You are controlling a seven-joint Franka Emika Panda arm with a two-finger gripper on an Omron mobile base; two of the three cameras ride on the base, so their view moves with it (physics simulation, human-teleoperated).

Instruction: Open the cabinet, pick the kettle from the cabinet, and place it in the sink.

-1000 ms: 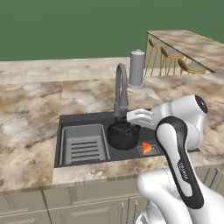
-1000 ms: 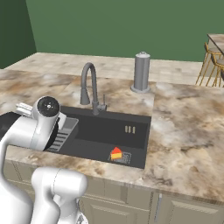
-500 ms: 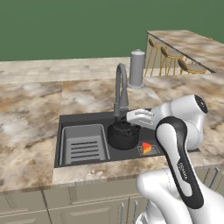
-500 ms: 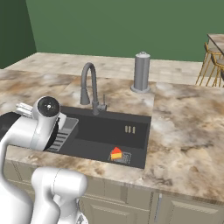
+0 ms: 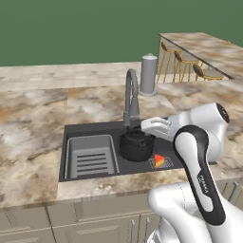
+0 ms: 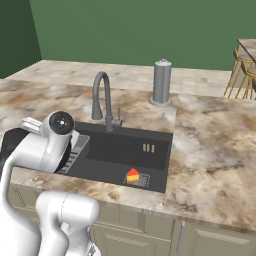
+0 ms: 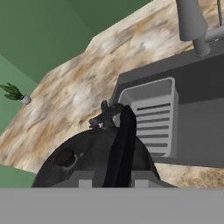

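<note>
A marbled brown counter (image 5: 38,128) runs under a plain green wall, with the dark grey sink (image 5: 85,132) cut into it and bar stools (image 5: 182,64) far back on the right.

From the left base camera, the kettle (image 5: 136,145) hangs from the gripper above the sink, just right of the ribbed rack insert (image 5: 91,156) and directly below the curved faucet (image 5: 131,92). The arm's white wrist reaches in from the right, and the gripper (image 5: 144,127) meets the kettle at its top — the fingertips themselves are hidden behind the kettle's handle here. A small orange and red wedge (image 5: 160,161) lies on the basin floor just right of the kettle. Open counter spreads to the left of the sink; a grey cylindrical canister (image 5: 148,74) stands behind the faucet, well apart from the arm.

From the right base camera, the arm's shoulder covers the left part of the sink, so the kettle is hidden. The right half of the basin lies open, the wedge near its front edge, and the counter to the right is bare up to its edge.

From the hand camera, the kettle's black dome lies right under the gripper (image 7: 113,183), its arched handle (image 7: 123,144) running up between the two finger tips, which appear to pinch it from both sides. The rack and the sink's back rim lie beyond.
</note>
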